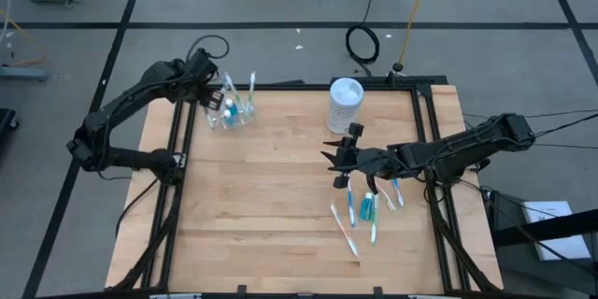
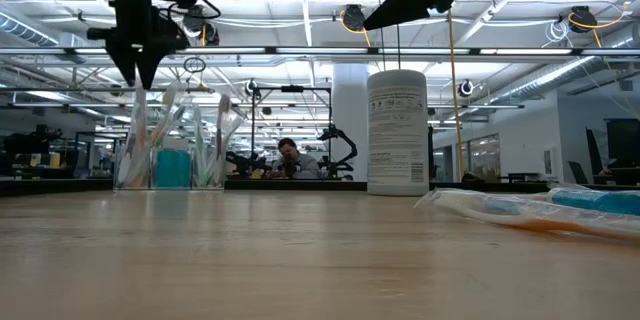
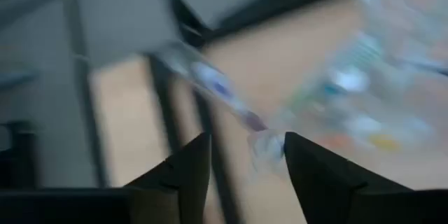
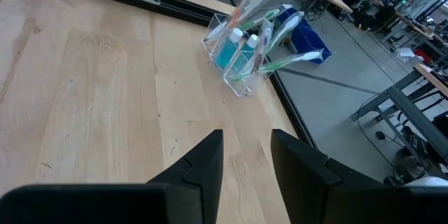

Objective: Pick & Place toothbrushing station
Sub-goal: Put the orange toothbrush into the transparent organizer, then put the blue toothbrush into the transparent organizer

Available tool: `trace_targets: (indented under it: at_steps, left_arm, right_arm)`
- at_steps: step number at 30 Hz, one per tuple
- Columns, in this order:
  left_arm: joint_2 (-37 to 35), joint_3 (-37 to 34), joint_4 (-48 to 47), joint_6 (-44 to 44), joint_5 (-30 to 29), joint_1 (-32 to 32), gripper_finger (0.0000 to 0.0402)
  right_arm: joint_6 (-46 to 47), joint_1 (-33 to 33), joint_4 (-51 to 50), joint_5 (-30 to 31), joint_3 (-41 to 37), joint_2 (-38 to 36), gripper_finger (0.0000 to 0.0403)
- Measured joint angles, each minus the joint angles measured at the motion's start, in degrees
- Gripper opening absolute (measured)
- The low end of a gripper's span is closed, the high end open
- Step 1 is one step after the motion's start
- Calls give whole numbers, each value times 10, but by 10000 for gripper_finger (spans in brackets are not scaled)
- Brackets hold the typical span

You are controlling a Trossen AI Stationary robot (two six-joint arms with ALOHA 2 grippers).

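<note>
While the left gripper [image 1: 217, 95] hangs over the clear cup [image 1: 229, 112] at the table's [image 1: 262, 234] far left corner, fingers parted and empty, the right gripper [image 1: 338, 161] hovers mid-table, also parted and empty, beside loose toothbrushes [image 1: 360, 210] near the right edge. A white container [image 1: 345, 105] stands at the far edge; bare wood separates the arms.

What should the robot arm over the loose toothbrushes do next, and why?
Probably lower the right gripper onto one of the loose toothbrushes. Its fingers are open and empty, it hangs above the table beside the pile, and the clear holder far across already has brushes.
</note>
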Motion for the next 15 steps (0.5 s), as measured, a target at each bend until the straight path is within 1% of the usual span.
trace_targets:
  at_steps: [2,4,6,8,12,14,15]
  left_arm:
    - [0,0,11,16,-39,4,195]
    - [0,0,22,48,-44,6,197]
    - [0,0,33,69,-35,2,193]
    - [0,0,45,72,-28,-7,186]
    - [0,0,81,84,-33,-38,162]
    - [0,0,100,115,-58,-51,148]
    - [0,0,107,123,-85,-57,140]
  right_arm:
    - [0,0,4,0,0,0,112]
    - [0,0,6,0,0,0,112]
    - [0,0,6,0,0,0,112]
    - [0,0,6,0,0,0,112]
    - [1,0,6,0,0,0,112]
    - [1,0,6,0,0,0,112]
    - [2,0,6,0,0,0,112]
